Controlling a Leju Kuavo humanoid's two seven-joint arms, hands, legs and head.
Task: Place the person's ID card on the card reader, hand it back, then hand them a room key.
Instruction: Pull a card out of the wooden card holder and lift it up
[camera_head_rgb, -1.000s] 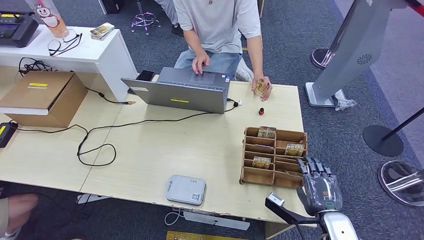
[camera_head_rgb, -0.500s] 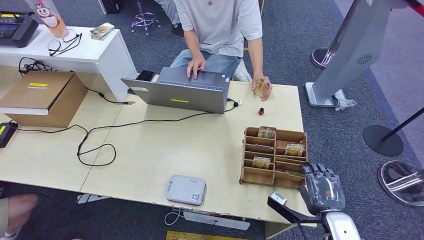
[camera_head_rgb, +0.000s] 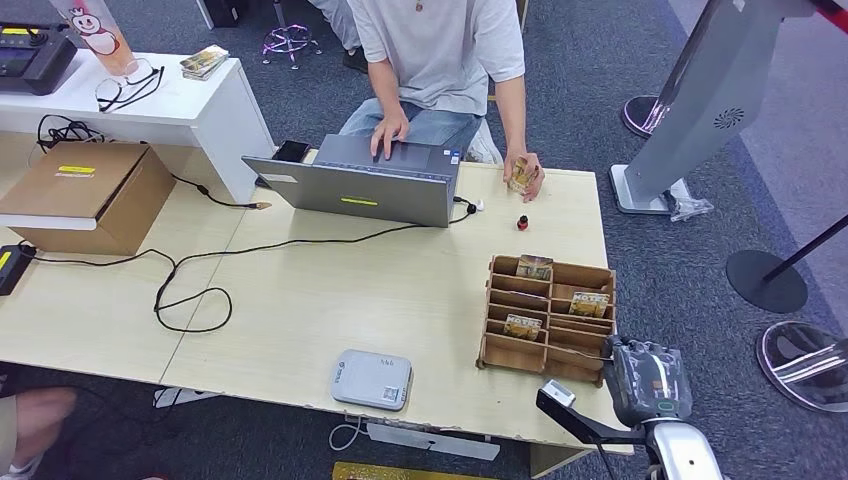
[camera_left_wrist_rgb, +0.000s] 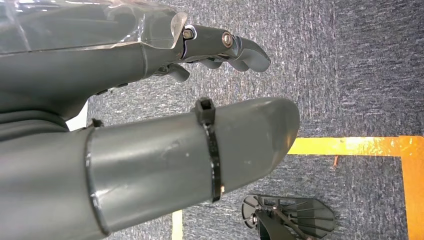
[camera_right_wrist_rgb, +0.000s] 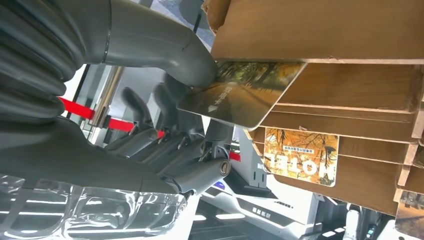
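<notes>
My right hand (camera_head_rgb: 648, 382) is at the near right corner of the wooden card holder (camera_head_rgb: 545, 350) on the table. In the right wrist view its thumb (camera_right_wrist_rgb: 165, 47) presses on an autumn-picture room key card (camera_right_wrist_rgb: 242, 92) sticking out of a slot, with darker fingers (camera_right_wrist_rgb: 167, 107) under the card, so the card is pinched. Another card marked HOTEL (camera_right_wrist_rgb: 300, 156) sits in a neighbouring slot. The grey card reader (camera_head_rgb: 372, 380) lies near the table's front edge. Across the table a person holds a small card (camera_head_rgb: 520, 175). My left hand (camera_left_wrist_rgb: 100, 60) hangs over the carpet, holding nothing.
An open laptop (camera_head_rgb: 360, 185) stands at the far side, with the person's other hand on its keys. A black cable (camera_head_rgb: 190, 290) loops over the left of the table beside a cardboard box (camera_head_rgb: 85, 190). A small red-topped object (camera_head_rgb: 522, 222) sits beyond the holder.
My right hand has dropped toward the holder's near right corner and its fingers have curled in out of sight. The holder has turned slightly on the table.
</notes>
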